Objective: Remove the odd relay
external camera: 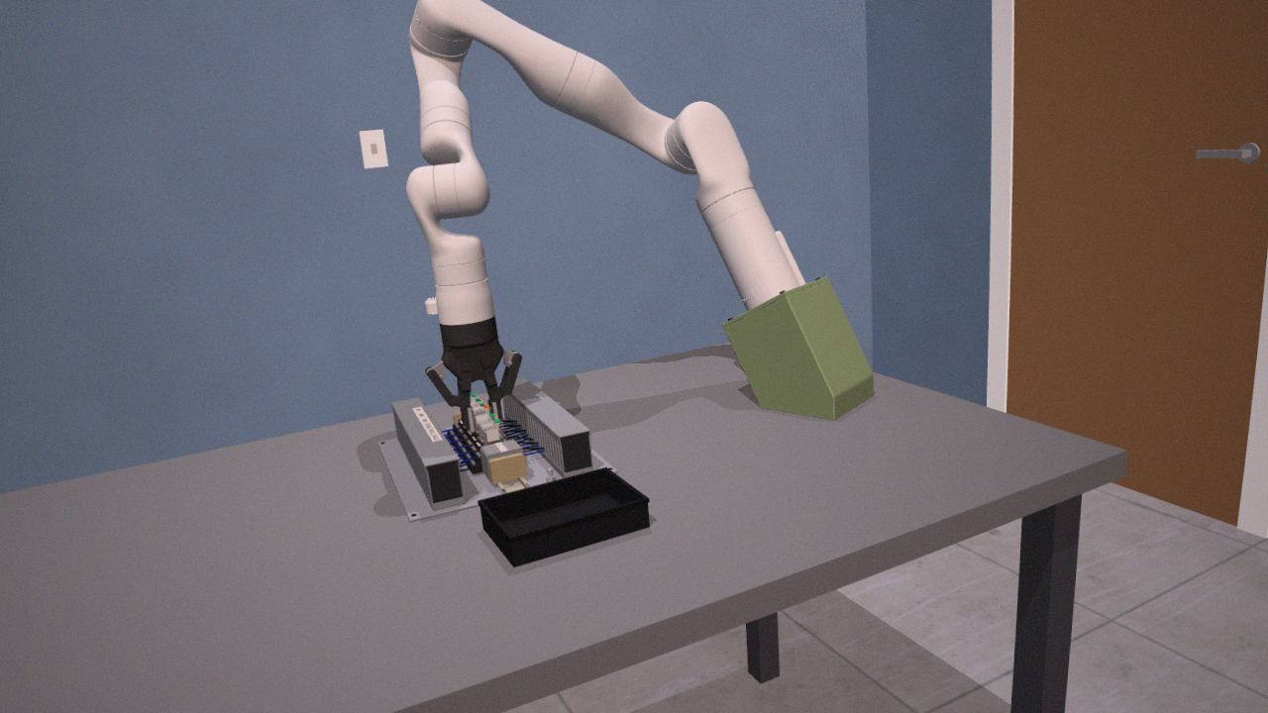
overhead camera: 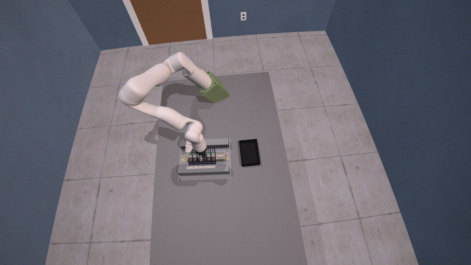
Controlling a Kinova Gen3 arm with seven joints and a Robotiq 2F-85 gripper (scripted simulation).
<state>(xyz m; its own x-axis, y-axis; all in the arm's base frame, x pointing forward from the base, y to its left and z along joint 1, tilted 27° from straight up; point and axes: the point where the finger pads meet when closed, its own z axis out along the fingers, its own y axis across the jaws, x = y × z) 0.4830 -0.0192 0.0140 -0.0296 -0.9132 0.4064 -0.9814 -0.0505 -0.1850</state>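
Observation:
The relay panel (overhead camera: 205, 160) lies on the grey table, with a row of relays between two grey wire ducts; it also shows in the side view (external camera: 491, 443). Most visible relay buttons are green. My gripper (overhead camera: 201, 154) points straight down into the middle of the row and is shut on a relay (external camera: 478, 409) with an orange button. The relay sits at the height of its neighbours. The black parts tray (overhead camera: 249, 152) stands just right of the panel and looks empty; in the side view the tray (external camera: 565, 514) is nearest the camera.
The green robot base (overhead camera: 214, 87) stands at the far end of the table. The arm arches over the table's left side. A tan block (external camera: 502, 465) sits at the rail's end beside the tray.

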